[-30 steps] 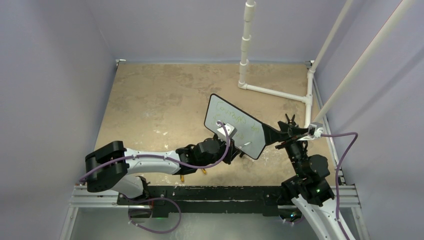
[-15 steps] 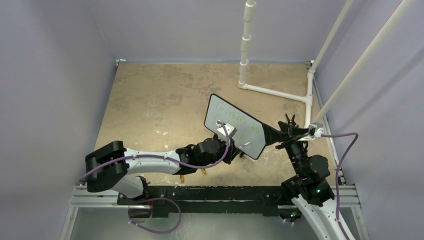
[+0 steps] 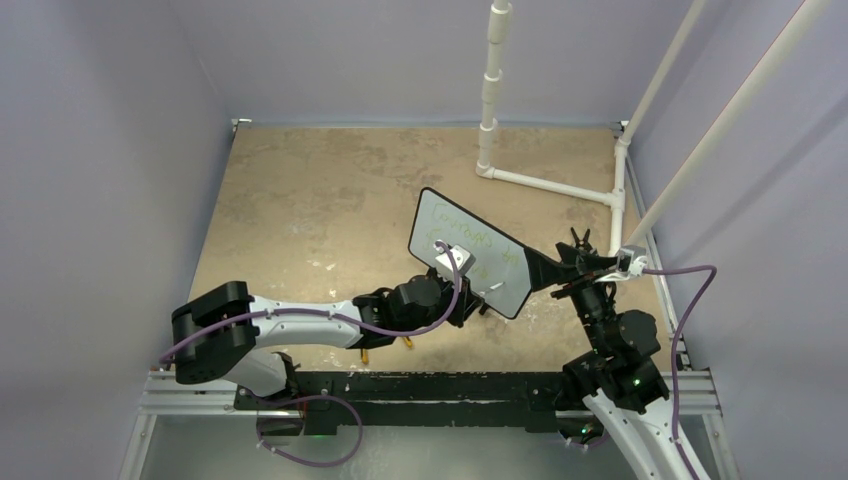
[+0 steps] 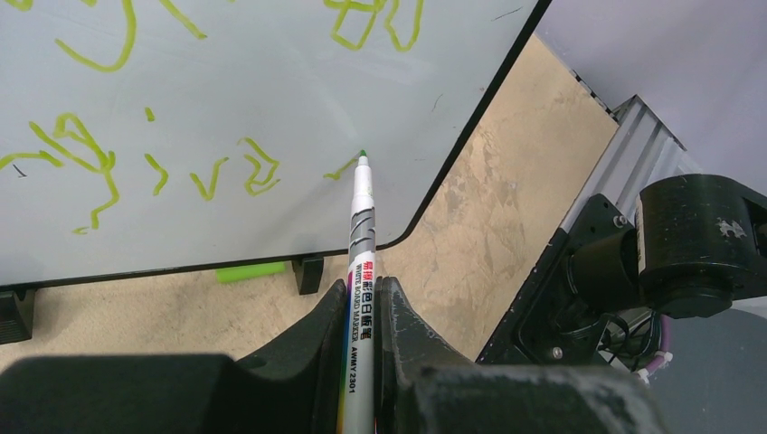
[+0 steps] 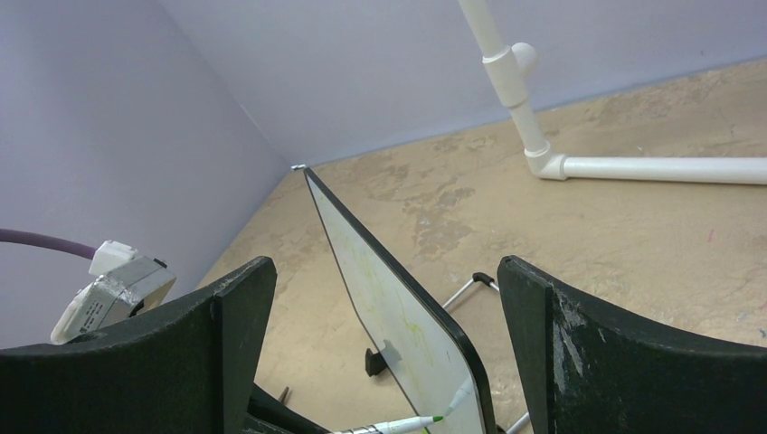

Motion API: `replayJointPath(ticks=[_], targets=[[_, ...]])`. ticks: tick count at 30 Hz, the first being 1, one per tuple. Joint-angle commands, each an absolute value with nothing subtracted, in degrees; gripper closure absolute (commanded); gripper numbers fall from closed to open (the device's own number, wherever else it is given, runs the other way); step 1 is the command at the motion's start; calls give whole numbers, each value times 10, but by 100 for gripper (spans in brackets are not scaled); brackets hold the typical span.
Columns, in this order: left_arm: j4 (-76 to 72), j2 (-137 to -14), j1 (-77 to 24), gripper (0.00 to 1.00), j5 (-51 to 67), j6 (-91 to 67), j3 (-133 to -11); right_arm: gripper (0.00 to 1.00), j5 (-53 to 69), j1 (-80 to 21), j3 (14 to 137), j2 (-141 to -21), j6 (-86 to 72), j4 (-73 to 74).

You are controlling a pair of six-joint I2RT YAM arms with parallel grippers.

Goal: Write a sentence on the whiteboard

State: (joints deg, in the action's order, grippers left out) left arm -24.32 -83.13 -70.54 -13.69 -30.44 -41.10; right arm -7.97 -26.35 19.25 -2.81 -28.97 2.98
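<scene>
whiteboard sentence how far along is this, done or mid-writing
Done: two rows of green scrawl, the sentence, are on the whiteboard. In hand: the left gripper is shut on the marker, its tip at the board by the last stroke of the lower row. Left: probably finishing that row and lifting off; I cannot read whether the wording is complete. The right gripper is open near the board's edge, holding nothing.

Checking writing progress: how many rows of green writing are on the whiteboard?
2 on the whiteboard: an upper row, and a lower row ending by the marker tip. More may be cropped.
</scene>
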Motion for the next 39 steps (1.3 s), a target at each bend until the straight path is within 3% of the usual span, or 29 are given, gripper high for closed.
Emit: replayJointPath(ticks=[1, 39], targets=[[-245, -836, -708, 100, -134, -310, -434, 5, -83, -266, 192, -20, -294, 21], [-249, -853, -708, 100, -114, -308, -438, 5, -83, -266, 191, -19, -294, 22]])
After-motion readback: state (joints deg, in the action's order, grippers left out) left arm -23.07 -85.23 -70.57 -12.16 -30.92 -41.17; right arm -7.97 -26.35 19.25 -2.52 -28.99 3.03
